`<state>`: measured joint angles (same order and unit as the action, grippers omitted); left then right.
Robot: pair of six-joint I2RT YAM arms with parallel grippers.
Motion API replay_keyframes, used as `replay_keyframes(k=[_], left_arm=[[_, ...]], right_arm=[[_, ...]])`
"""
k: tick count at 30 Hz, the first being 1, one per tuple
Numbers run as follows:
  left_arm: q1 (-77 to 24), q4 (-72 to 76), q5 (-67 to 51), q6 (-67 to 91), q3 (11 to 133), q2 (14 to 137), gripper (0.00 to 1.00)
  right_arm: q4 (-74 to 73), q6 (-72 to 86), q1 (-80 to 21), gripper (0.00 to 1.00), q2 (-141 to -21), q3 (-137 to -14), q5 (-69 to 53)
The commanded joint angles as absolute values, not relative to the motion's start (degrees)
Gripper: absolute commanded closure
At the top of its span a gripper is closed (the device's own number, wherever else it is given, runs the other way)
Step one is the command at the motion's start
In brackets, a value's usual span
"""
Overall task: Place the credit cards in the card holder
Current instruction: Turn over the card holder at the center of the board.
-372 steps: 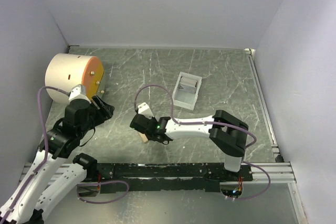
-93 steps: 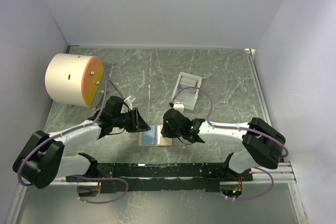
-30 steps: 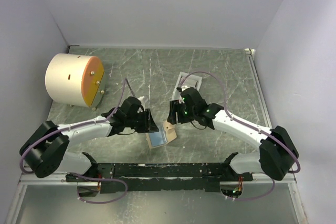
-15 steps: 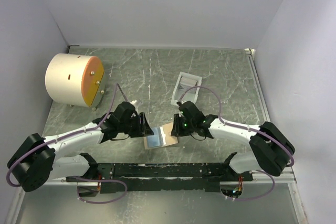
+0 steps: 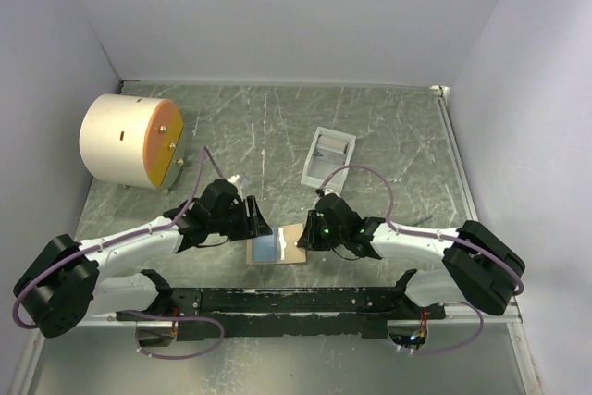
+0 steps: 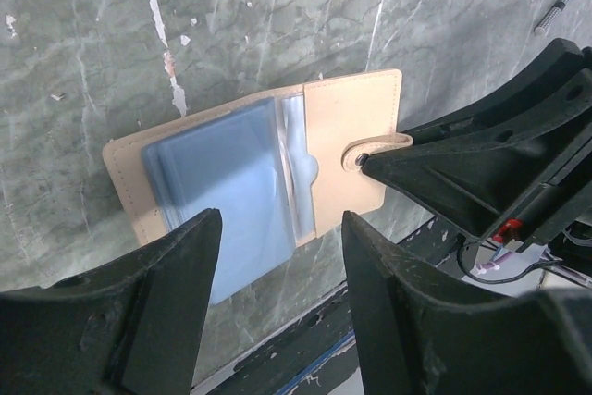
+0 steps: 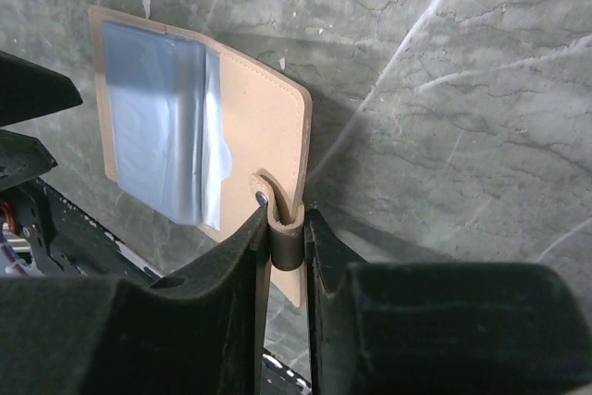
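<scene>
Marbled table [image 5: 398, 136] — open tan wallet [image 5: 277, 247] shows blue sleeves [image 6: 222, 182], white box [image 5: 319, 179] beyond.

No lettering, number or logo can be read on the tan wallet [image 6: 351, 145] or elsewhere.

A: Tally for the worktop [image 5: 398, 136]?
B: One tan wallet [image 5: 277, 247]. One white box. One cream drum [image 5: 116, 141].
A: And grippers?
B: Two: left gripper [image 5: 257, 227], right gripper [image 5: 303, 236].
A: Credit cards?
B: Hidden, so no count possible.
</scene>
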<state>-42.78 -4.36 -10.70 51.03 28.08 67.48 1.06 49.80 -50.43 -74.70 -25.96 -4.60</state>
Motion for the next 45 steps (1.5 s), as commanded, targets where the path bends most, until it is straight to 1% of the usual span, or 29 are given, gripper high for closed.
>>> replay_keyframes(k=[1,8,26,45], left_arm=[[-42.39,-2.67,-10.43,51.2,26.84,67.64,0.34],[-42.45,-5.16,-8.82,51.09,27.31,68.16,0.32],[-42.4,-5.72,-7.71,51.13,26.45,68.09,0.3],[-42.43,-1.98,-10.96,51.72,26.39,69.73,0.31]], right_arm=[[3.46,51.62,-50.89,0.81,-73.63,-24.88,-2.85],[4.04,51.65,-51.08,0.81,-74.2,-24.86,-3.15],[4.35,52.27,-52.0,0.82,-74.45,-24.52,-2.36],[4.96,52.35,-52.57,0.82,-75.27,-24.41,-2.16]])
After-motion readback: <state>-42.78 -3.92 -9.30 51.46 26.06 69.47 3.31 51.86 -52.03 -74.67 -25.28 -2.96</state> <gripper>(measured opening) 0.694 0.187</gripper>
